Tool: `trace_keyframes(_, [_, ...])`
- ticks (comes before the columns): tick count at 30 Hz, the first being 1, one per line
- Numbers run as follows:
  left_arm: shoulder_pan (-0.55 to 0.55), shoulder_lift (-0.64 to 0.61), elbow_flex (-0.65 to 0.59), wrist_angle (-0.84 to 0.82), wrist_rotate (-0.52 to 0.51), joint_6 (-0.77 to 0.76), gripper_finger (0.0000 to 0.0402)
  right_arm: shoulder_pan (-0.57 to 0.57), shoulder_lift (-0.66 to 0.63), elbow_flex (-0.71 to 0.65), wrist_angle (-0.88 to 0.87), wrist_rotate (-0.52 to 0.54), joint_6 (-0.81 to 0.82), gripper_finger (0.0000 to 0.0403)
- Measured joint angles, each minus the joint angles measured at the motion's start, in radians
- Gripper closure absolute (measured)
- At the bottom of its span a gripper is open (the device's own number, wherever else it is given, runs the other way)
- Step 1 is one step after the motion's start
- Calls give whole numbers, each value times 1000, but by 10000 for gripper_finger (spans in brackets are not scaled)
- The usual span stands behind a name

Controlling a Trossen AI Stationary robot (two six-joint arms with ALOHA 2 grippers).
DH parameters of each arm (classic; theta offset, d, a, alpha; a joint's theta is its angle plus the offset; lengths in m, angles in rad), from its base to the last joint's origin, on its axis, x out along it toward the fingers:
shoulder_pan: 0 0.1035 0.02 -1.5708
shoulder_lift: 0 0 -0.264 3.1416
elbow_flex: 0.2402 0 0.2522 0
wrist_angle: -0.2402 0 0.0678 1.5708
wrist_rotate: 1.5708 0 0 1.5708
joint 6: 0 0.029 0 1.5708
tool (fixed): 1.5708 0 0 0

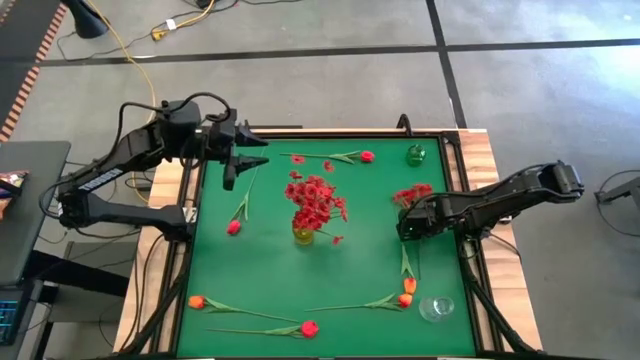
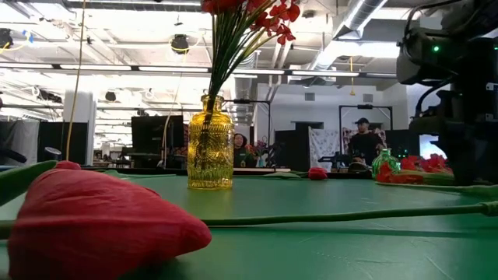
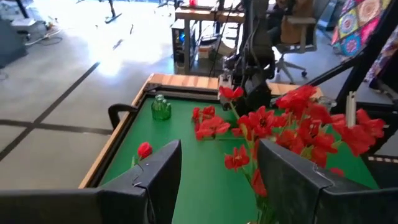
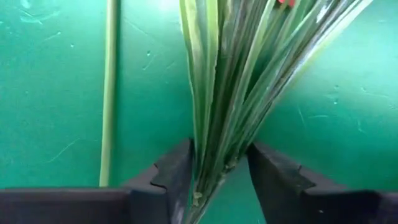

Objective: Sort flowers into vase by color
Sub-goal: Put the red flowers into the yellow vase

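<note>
Green table (image 1: pixel 260 285), high view: yellow vase (image 1: pixel 303 236) at centre holding red sprigs (image 1: pixel 316 200), tulip stems scattered around it; right gripper (image 1: pixel 407 228) at the right side over a red sprig bunch (image 1: pixel 412 193), left gripper (image 1: pixel 232 175) raised at the far-left corner. Left wrist view: jaws half open, holding nothing. Right wrist view: jaws closing around the bunch's green stems (image 4: pixel 224 87) against the table.

Two dark, matte black jointed arms with looping black cables; left gripper (image 3: pixel 217 180) and right gripper (image 4: pixel 217 180) have blocky, angular black fingers, apparently plastic.
</note>
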Motion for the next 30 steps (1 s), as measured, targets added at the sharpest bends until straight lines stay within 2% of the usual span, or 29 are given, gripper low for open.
trace_keyframes(8, [-1, 0, 0, 0, -4, 9, 205, -16, 2, 8, -18, 1, -16, 334])
trace_keyframes(11, [-1, 0, 0, 0, -4, 14, 205, -16, 4, 32, -41, 7, -23, 360])
trace_keyframes(15, [-1, 0, 0, 0, -4, 17, 205, -16, 4, 90, -115, 42, -24, 363])
trace_keyframes(22, [-1, -2, 0, -1, -4, 64, 205, -37, 3, 228, -305, 164, -28, 348])
trace_keyframes(30, [-1, -2, 0, -1, -4, 89, 205, -119, 2, 401, -378, 315, -153, 354])
